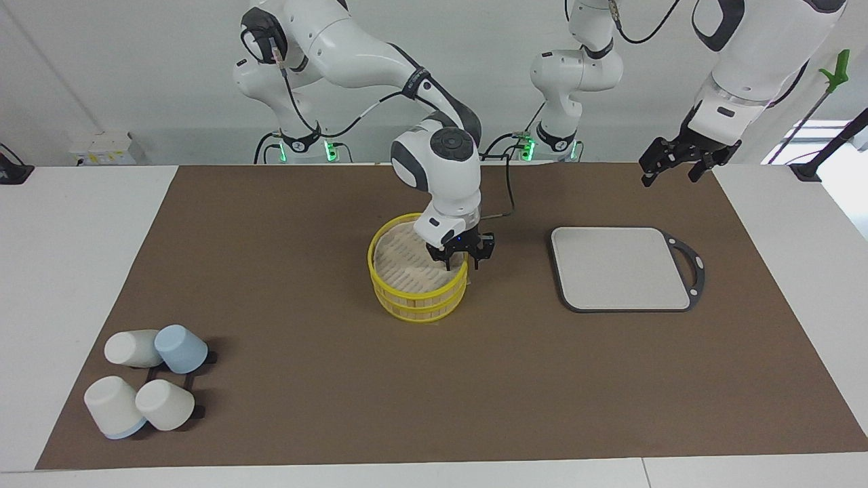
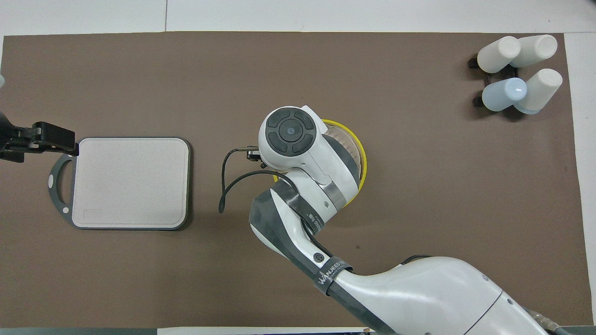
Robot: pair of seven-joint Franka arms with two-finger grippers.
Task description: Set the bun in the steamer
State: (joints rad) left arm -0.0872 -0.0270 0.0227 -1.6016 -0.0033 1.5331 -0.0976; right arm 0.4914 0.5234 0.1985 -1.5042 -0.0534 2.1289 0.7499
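The steamer (image 1: 415, 278), with yellow rims and a pale slotted top, stands at the middle of the brown mat; in the overhead view only part of its rim (image 2: 362, 156) shows past the arm. My right gripper (image 1: 461, 259) is low over the steamer's edge toward the left arm's end, fingers apart, with nothing showing between them. In the overhead view the wrist hides it. The bun is not visible in either view. My left gripper (image 1: 678, 168) waits raised and open over the table's edge near the grey board, and it also shows in the overhead view (image 2: 51, 137).
A flat grey board with a dark rim and handle (image 1: 620, 268) (image 2: 130, 184) lies beside the steamer toward the left arm's end. Several white and blue cups (image 1: 146, 386) (image 2: 517, 70) lie at the right arm's end, farther from the robots.
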